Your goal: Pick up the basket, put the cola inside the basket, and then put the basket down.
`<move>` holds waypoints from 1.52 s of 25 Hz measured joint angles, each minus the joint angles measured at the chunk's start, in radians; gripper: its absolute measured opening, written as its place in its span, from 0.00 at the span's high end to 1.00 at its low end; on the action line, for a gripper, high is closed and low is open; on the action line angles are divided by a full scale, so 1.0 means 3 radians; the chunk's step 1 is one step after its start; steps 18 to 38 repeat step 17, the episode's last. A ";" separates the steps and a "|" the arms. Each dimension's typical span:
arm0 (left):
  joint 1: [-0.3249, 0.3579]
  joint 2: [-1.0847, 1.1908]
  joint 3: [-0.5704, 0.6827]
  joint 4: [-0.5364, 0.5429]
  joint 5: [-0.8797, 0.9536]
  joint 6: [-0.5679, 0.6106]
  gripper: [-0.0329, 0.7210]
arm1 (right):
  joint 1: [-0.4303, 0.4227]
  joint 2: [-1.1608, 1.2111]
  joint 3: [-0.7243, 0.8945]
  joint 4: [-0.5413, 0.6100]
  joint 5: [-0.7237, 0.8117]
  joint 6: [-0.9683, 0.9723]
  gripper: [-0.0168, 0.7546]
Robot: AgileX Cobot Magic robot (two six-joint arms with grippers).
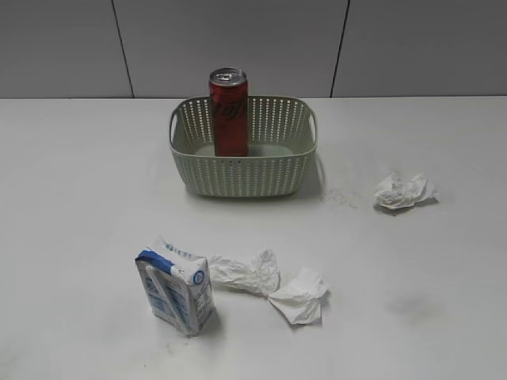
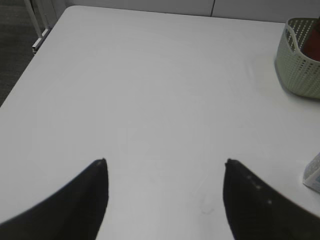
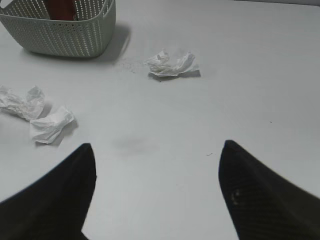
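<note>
The pale sage-green basket (image 1: 269, 166) stands on the white table at the back centre. The red cola can (image 1: 229, 112) stands upright inside it, at its left part. The basket also shows in the left wrist view (image 2: 300, 65) at the right edge and in the right wrist view (image 3: 65, 32) at the top left, with the red can (image 3: 61, 7) inside. My left gripper (image 2: 165, 162) is open and empty over bare table. My right gripper (image 3: 156, 145) is open and empty over bare table. Neither gripper shows in the exterior view.
A white-and-blue milk carton (image 1: 176, 286) stands at the front left. Two crumpled tissues (image 1: 247, 271) (image 1: 301, 297) lie beside it. Another crumpled tissue (image 1: 404, 191) lies right of the basket. The table's left edge (image 2: 30, 60) shows in the left wrist view.
</note>
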 joint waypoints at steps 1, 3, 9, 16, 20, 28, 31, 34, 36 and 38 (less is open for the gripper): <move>0.0000 0.0000 0.0000 0.0000 0.0000 0.0000 0.24 | -0.0017 0.0000 0.0000 0.0000 0.0000 0.0000 0.21; 0.0000 0.0000 0.0000 0.0000 0.0000 0.0000 0.24 | -0.0062 0.0000 0.0000 0.0000 0.0000 0.0000 0.21; 0.0000 0.0000 0.0000 0.0000 0.0000 0.0000 0.24 | -0.0099 0.0000 0.0000 0.0000 0.0000 0.0000 0.21; 0.0000 0.0000 0.0000 0.0000 0.0000 0.0000 0.24 | -0.0099 0.0000 0.0000 0.0000 0.0000 0.0000 0.21; 0.0000 0.0000 0.0000 0.0000 0.0000 0.0000 0.24 | -0.0099 0.0000 0.0000 0.0000 0.0000 0.0000 0.21; 0.0000 0.0000 0.0000 0.0000 0.0000 0.0000 0.24 | -0.0099 0.0000 0.0000 0.0000 0.0000 0.0000 0.21; 0.0000 0.0000 0.0000 0.0000 0.0000 0.0000 0.24 | -0.0099 0.0000 0.0000 0.0000 0.0000 0.0000 0.21; 0.0000 0.0000 0.0000 0.0000 0.0000 0.0000 0.24 | -0.0099 0.0000 0.0000 0.0000 0.0000 0.0000 0.21; 0.0000 0.0000 0.0000 0.0000 0.0000 0.0000 0.24 | -0.0099 0.0000 0.0000 0.0000 0.0000 0.0000 0.21; 0.0000 0.0000 0.0000 0.0000 0.0000 0.0000 0.24 | -0.0099 0.0000 0.0000 0.0000 0.0000 0.0000 0.21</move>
